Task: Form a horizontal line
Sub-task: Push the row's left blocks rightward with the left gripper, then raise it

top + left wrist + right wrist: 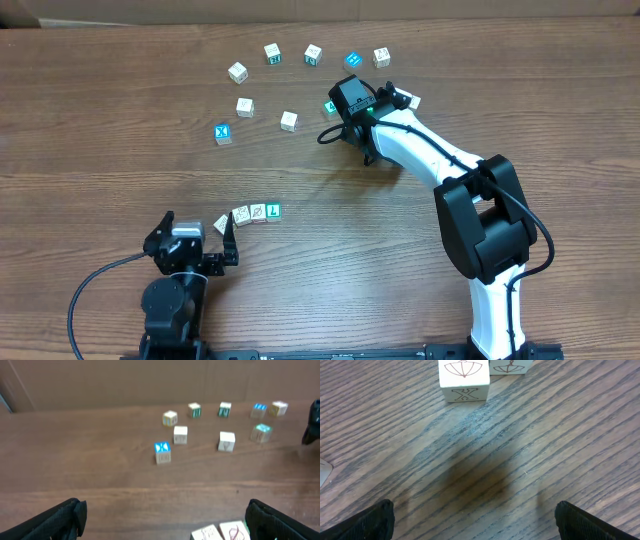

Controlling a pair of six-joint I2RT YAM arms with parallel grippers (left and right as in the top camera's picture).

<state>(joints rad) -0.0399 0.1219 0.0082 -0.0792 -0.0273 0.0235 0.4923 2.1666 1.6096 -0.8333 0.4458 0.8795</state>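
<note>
Alignment looks nearly done — pale yellow cube (222, 224), at the nine o'clock end, sits skewed; left gripper (197, 232), spread empty like right gripper (347, 143), should straighten it.

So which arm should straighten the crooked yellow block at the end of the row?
Left, probably. The left arm has its open jaws right beside the pale yellow cube, which sits turned and a bit below the row. The right arm is far off among the scattered cubes.
</note>
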